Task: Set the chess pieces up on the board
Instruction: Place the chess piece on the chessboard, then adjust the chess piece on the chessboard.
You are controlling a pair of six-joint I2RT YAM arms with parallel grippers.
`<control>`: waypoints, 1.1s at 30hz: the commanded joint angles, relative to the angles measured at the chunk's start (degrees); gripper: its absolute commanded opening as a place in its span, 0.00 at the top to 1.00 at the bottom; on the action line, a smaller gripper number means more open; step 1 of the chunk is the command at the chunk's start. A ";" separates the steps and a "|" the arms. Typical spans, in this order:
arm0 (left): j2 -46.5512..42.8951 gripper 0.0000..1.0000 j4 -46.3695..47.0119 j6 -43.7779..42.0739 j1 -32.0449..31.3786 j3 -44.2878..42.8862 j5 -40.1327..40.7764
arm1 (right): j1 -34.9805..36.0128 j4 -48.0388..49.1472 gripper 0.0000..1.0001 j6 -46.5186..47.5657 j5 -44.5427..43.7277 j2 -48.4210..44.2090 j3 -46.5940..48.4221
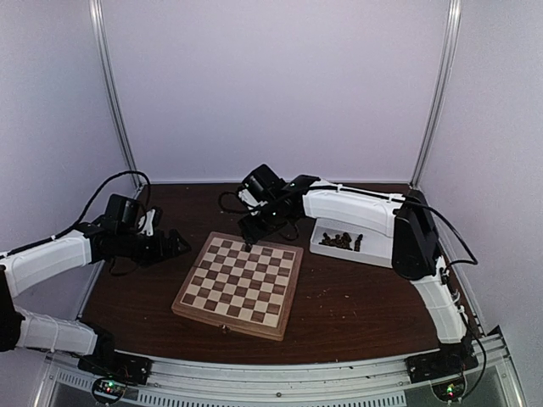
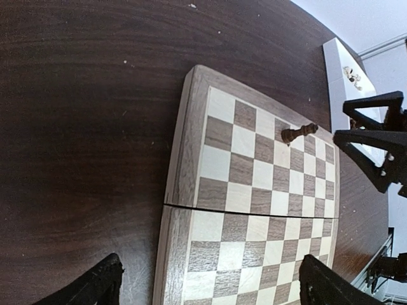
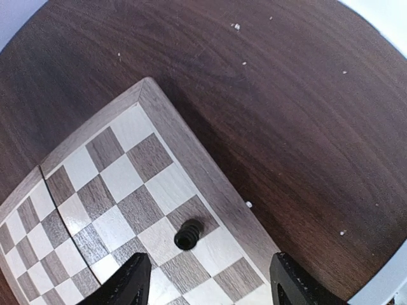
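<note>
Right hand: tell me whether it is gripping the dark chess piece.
No: the right hand is open, its fingers clear of the dark chess piece, which stands free on the board.

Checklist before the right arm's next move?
1. Right gripper open, jaws clear of the piece: ok.
2. Piece upright on the board: ok.
3. Piece centred in its square: cannot tell.
4. Tray holds more pieces: ok.
5. Left gripper open, off to the board's side: ok.
</note>
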State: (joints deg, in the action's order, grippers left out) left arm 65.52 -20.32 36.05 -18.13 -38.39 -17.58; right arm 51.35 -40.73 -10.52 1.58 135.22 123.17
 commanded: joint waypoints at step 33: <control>45.51 0.35 -19.79 -14.24 -21.88 -51.23 16.64 | -20.21 12.66 0.35 -6.36 -7.07 -46.02 -55.06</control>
State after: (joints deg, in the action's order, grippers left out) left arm 107.46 -35.29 24.10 -38.96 -84.77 -3.75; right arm 31.79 -29.04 -16.86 -4.21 90.30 68.90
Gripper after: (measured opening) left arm 0.670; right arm 0.653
